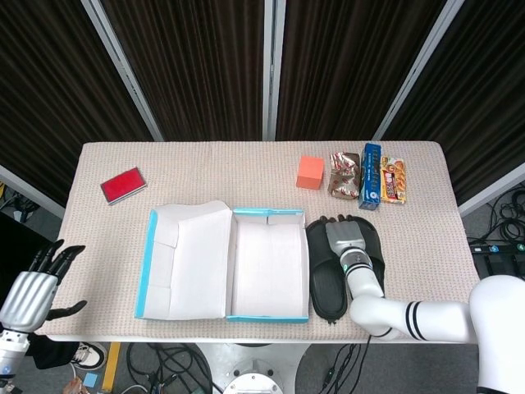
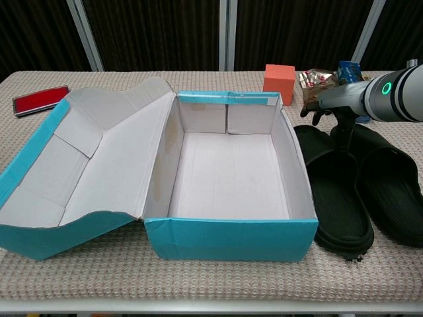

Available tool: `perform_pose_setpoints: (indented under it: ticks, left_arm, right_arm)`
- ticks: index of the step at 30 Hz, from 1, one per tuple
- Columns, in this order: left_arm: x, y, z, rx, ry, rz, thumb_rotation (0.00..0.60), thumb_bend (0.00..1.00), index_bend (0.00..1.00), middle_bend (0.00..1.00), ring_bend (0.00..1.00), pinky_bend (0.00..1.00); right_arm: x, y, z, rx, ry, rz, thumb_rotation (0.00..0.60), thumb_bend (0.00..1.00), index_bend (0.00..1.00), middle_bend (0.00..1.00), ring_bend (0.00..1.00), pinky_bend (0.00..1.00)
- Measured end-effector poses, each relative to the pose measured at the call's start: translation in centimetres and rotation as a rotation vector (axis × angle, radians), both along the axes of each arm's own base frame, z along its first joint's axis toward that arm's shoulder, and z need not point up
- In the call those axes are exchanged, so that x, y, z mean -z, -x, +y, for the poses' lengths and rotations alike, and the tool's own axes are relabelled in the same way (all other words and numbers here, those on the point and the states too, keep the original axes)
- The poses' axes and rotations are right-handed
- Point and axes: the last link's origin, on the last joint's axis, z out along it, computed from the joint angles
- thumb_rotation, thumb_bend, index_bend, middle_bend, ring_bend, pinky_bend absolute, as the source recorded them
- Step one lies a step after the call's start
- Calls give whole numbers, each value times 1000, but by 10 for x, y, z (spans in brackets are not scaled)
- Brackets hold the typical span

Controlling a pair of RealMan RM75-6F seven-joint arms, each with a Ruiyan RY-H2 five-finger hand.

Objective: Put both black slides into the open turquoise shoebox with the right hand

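Two black slides lie side by side right of the open turquoise shoebox [image 1: 269, 216] [image 2: 228, 239], which is empty inside. The slide nearer the box [image 1: 325, 279] [image 2: 336, 195] touches its right wall. My forearm partly covers the outer slide [image 1: 376, 249] [image 2: 391, 191] in the head view. My right hand [image 1: 345, 233] [image 2: 332, 104] hovers over the far ends of both slides, fingers apart and pointing down, holding nothing. I cannot tell whether it touches them. My left hand [image 1: 31, 289] hangs off the table's near left corner with its fingers spread and nothing in it.
The box's lid [image 1: 184, 261] [image 2: 79, 165] lies open to the left. A red flat case [image 1: 123, 185] [image 2: 38, 100] sits far left. Behind the slides stand an orange block [image 1: 310, 172] [image 2: 279, 75], a foil snack bag [image 1: 344, 174], a blue carton [image 1: 371, 187] and a yellow packet [image 1: 393, 180].
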Motion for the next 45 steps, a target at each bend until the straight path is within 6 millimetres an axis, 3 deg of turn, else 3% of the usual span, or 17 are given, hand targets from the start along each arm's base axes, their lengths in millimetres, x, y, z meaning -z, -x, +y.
perform_pose_setpoints:
  ticks: [13,26,34,41,45]
  left_arm:
    - [-4,4,-2,-13,6,-6,600,0,108,147,13,78]
    - [-6,8,-5,-19,12,-31,600,0,108,147,12,78]
    - [-9,11,-8,-20,11,-27,600,0,108,147,12,78]
    - [-10,12,-9,-23,18,-31,600,0,109,147,12,78]
    - [-9,12,-9,-24,21,-33,600,0,109,147,13,78]
  right_arm:
    - [8,-2,-1,-4,-15,36,600,83,141,153,47,4]
    - [14,-6,-2,-20,2,46,600,97,277,239,138,10]
    - [15,-9,-2,-33,4,42,600,97,292,240,150,18]
    - [15,-10,-3,-43,24,44,600,119,387,351,271,102]
    - [13,-8,-4,-46,43,43,600,127,408,368,292,230]
